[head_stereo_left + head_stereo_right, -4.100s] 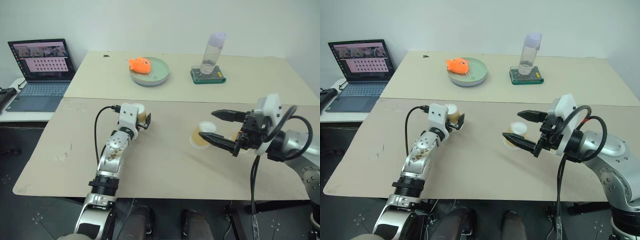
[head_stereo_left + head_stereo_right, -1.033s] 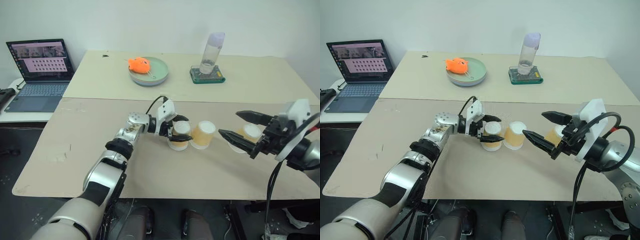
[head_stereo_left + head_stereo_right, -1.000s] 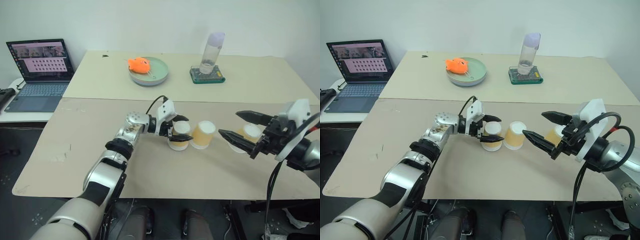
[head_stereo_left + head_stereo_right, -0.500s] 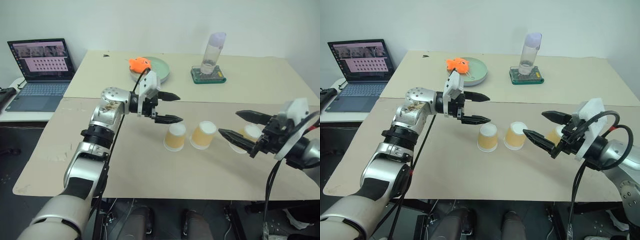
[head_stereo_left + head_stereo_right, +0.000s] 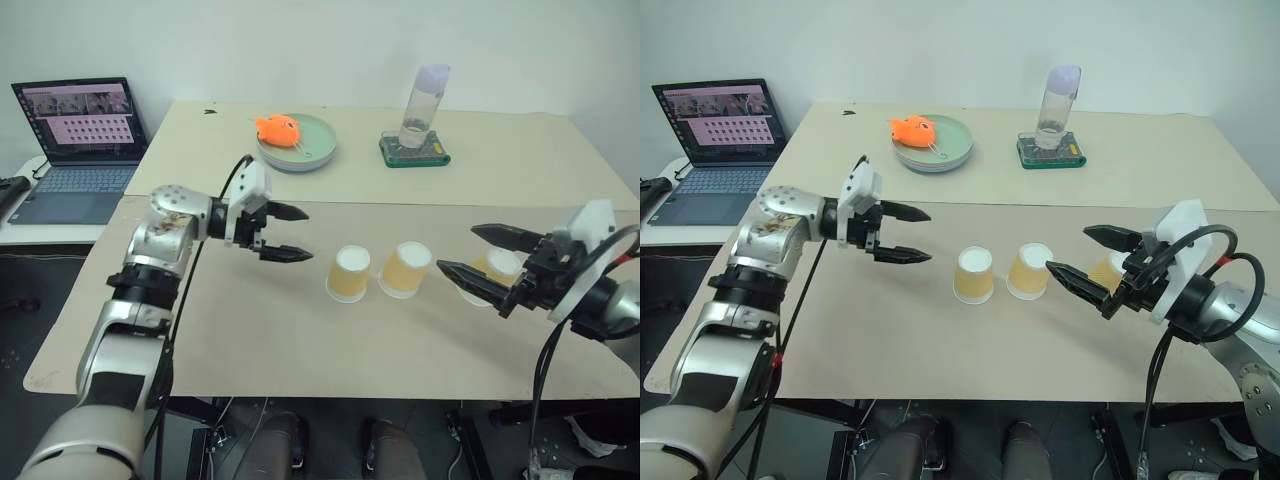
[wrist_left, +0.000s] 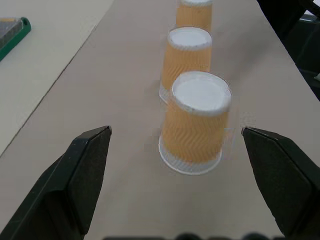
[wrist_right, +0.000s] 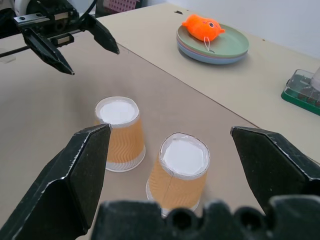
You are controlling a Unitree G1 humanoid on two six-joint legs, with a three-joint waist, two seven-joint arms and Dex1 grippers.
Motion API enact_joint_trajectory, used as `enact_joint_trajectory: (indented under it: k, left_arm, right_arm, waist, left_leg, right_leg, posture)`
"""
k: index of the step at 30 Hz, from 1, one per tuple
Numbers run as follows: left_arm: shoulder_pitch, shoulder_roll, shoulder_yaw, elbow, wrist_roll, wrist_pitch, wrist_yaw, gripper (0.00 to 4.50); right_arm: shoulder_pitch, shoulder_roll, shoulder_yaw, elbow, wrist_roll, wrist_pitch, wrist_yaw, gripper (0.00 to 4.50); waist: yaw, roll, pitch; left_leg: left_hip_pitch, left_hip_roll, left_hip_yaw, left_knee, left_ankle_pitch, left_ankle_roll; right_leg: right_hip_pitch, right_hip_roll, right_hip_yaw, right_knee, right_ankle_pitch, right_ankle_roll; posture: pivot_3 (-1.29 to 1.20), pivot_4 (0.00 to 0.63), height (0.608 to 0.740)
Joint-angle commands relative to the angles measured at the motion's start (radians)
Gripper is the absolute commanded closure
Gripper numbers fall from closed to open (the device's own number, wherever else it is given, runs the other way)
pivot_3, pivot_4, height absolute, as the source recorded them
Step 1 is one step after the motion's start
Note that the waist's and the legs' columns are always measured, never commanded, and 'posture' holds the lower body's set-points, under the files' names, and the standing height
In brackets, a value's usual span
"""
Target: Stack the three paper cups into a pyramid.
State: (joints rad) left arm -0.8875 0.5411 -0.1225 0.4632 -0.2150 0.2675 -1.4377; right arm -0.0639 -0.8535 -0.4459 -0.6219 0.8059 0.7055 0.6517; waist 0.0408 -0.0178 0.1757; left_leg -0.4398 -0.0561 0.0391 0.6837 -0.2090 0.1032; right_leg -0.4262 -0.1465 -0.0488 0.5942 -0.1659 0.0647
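Nearest, the right gripper (image 5: 478,260) hangs low over the matte beige table (image 5: 300,340), its tapered black fingers spread wide, with one tan paper cup (image 5: 497,268) below them. Beside it, two more ribbed cups (image 5: 349,274) (image 5: 406,269) stand upturned, white bases up, side by side and just apart. Left of these, the left gripper (image 5: 292,233) hovers empty, its pointed fingers splayed. Farther back sit a round green plate (image 5: 310,150) bearing an orange toy fish (image 5: 277,128), and a tall clear bottle (image 5: 425,105).
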Motion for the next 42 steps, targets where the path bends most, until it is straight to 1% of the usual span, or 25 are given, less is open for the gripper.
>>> enact_joint_trajectory:
  k: [1,5,9,14,25,30,37,42]
  left_arm:
    - [0.036,-0.004,-0.025,-0.074,0.014,-0.017,0.027,0.05]
    - [0.08,-0.042,-0.061,-0.094,0.029,-0.026,0.055,0.05]
    - [0.096,-0.083,-0.093,-0.069,0.058,-0.073,0.089,0.05]
    - [0.066,-0.117,-0.098,-0.022,0.066,-0.091,0.104,0.05]
    - [-0.008,-0.127,-0.113,0.123,0.118,-0.2,0.097,0.05]
    - [-0.04,-0.165,-0.123,0.192,0.15,-0.258,0.13,0.05]
    - [-0.079,-0.219,-0.118,0.256,0.167,-0.29,0.157,0.05]
    - [-0.099,-0.234,-0.112,0.3,0.177,-0.313,0.156,0.05]
  right_arm:
    - [-0.011,0.0,-0.033,-0.027,0.009,-0.028,-0.001,0.0]
    - [-0.022,-0.003,-0.03,-0.023,0.016,-0.028,0.004,0.0]
    - [-0.031,-0.005,-0.029,-0.023,0.016,-0.025,0.004,0.0]
    - [-0.03,-0.007,-0.043,-0.032,0.028,-0.021,0.002,0.0]
    - [-0.021,-0.01,-0.059,-0.045,0.044,-0.017,-0.011,0.0]
    - [-0.023,-0.01,-0.058,-0.045,0.046,-0.016,-0.016,0.0]
    - [-0.027,-0.013,-0.058,-0.046,0.052,-0.014,-0.02,0.0]
    - [-0.021,-0.016,-0.062,-0.05,0.056,-0.013,-0.023,0.0]
  waist:
    - [0.002,0.0,0.0]
    - [0.003,0.0,0.0]
    - [0.0,0.0,0.0]
    - [0.0,0.0,0.0]
    - [0.0,0.0,0.0]
    - [0.003,0.0,0.0]
    - [0.001,0.0,0.0]
    - [0.001,0.0,0.0]
  left_leg:
    - [0.0,0.0,0.0,0.0,0.0,0.0]
    - [0.0,0.0,0.0,0.0,0.0,-0.001]
    - [0.0,0.0,0.0,0.0,0.0,-0.001]
    - [0.0,0.0,0.0,0.0,0.0,-0.001]
    - [0.0,0.0,0.0,0.0,0.0,0.0]
    - [0.0,0.0,0.0,0.0,0.0,0.0]
    - [0.0,0.0,0.0,0.0,0.0,0.0]
    - [0.0,0.0,0.0,0.0,0.0,0.0]
  right_leg:
    - [0.0,0.0,0.0,0.0,0.0,0.0]
    - [0.0,0.0,0.0,0.0,0.0,0.0]
    - [0.0,0.0,0.0,0.0,0.0,0.0]
    - [0.0,0.0,0.0,0.0,0.0,0.0]
    - [0.0,0.0,0.0,0.0,0.0,0.0]
    - [0.001,0.0,0.0,0.0,0.0,0.0]
    - [0.0,0.0,0.0,0.0,0.0,0.0]
    - [0.0,0.0,0.0,0.0,0.0,0.0]
  posture:
    - [0.0,0.15,0.74]
    - [0.0,0.15,0.74]
    - [0.0,0.15,0.74]
    - [0.0,0.15,0.74]
    - [0.0,0.15,0.74]
    - [0.0,0.15,0.74]
    - [0.0,0.15,0.74]
    - [0.0,0.15,0.74]
